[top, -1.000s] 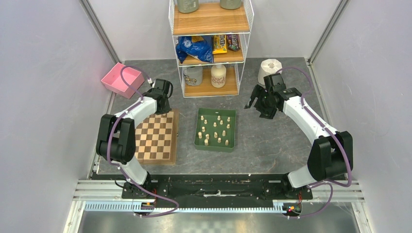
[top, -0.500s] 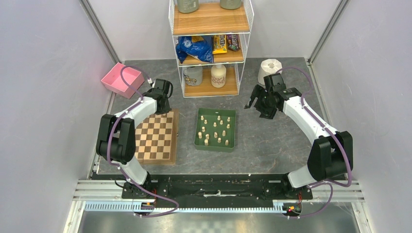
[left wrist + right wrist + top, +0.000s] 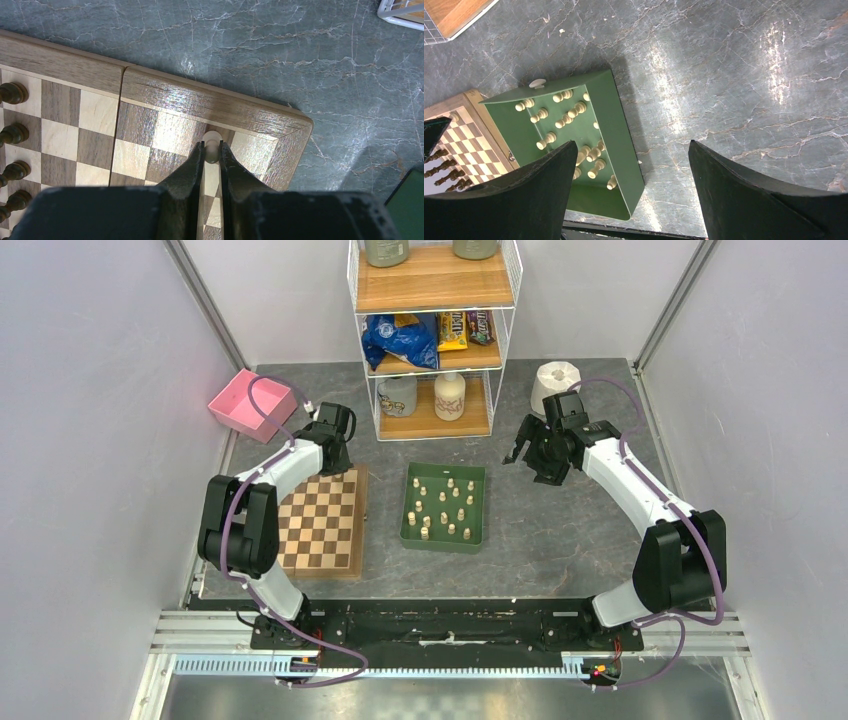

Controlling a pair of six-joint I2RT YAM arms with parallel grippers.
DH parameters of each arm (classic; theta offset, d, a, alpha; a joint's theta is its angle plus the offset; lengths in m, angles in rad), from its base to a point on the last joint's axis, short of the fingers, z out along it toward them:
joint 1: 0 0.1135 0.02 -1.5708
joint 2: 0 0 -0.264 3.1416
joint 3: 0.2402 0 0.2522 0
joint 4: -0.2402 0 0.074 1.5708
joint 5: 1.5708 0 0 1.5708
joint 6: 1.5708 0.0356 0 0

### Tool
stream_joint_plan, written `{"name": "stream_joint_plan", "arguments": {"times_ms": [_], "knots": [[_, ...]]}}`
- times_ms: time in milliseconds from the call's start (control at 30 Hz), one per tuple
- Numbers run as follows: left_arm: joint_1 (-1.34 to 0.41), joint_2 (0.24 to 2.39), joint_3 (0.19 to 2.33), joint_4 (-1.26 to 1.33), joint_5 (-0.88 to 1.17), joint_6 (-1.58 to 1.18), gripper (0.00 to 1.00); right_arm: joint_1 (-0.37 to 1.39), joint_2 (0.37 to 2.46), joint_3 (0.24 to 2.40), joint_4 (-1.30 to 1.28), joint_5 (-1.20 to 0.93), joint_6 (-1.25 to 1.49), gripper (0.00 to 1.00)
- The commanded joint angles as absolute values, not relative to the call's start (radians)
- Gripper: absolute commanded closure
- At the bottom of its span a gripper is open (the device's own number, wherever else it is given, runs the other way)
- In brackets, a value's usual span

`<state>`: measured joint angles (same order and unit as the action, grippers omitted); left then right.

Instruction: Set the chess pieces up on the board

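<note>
Left gripper (image 3: 212, 150) nearly closed, pinching a pale cream chess piece (image 3: 213, 137) over the board (image 3: 322, 525); right gripper (image 3: 525, 450) spread wide and holding nothing.

The board lies by the tabletop's left edge. The pinched piece is in its far row, close to the far right corner; whether it touches the square is unclear. Dark brown pieces (image 3: 12, 92) stand in a line farther along the board. The other pale pieces (image 3: 445, 505) sit in a green tray (image 3: 443, 545) mid-tabletop, just right of the board. The right gripper hangs above bare tabletop beyond the tray's far right corner.
</note>
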<state>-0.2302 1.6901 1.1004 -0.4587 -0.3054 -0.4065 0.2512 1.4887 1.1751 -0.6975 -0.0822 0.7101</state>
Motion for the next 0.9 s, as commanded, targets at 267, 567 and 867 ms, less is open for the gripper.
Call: {"name": "stream_joint_plan", "arguments": {"times_ms": [267,567,867], "knots": [[-0.225,1.69,1.094,-0.474,-0.29,-0.395,0.72,0.247,1.488,1.21,-0.689,-0.094,0.715,0.1],[-0.226,1.673,1.117,-0.491,-0.3,-0.39,0.61,0.247,1.484,1.211,-0.689,-0.095,0.718,0.1],[-0.226,1.497,1.134,-0.512,-0.274,-0.398,0.26,0.247,1.478,1.212,-0.689,-0.088,0.718,0.1]]}}
